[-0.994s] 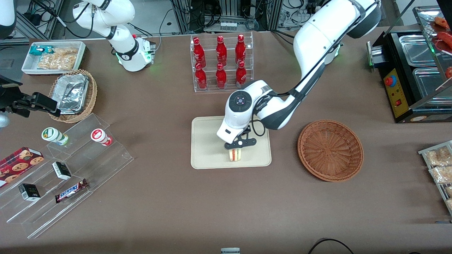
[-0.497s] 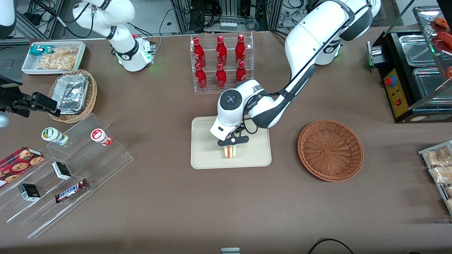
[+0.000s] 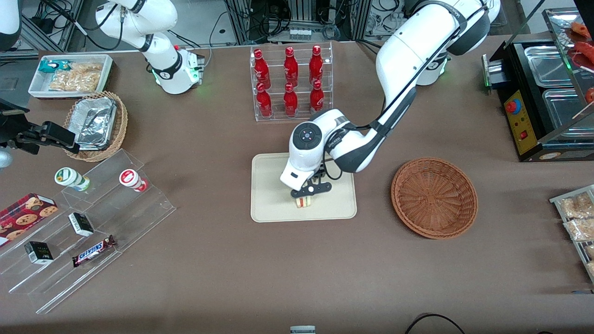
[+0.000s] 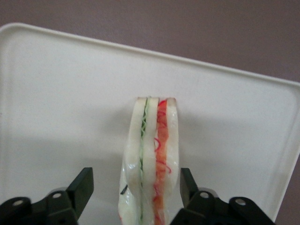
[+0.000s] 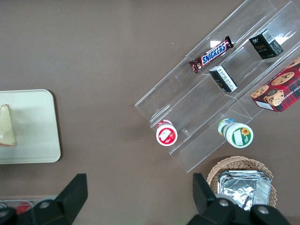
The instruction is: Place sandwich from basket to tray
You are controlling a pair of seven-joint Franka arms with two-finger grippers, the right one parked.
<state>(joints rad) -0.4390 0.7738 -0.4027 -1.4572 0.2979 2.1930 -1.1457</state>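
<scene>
Lowered since earlier, gripper [image 4: 136, 192] is sitting fingers apart around sandwich [image 4: 151, 154] on tray [image 3: 269, 204], basket [image 3: 434, 197] empty; lifting straight up avoids tipping it.

"SNICKERS" on the chocolate bar [image 5: 211, 55] on the clear stand [image 5: 220, 96]

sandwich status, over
Gripper open, fingers straddling sandwich. Sandwich resting on tray. Basket empty. Nothing in the way.
</scene>
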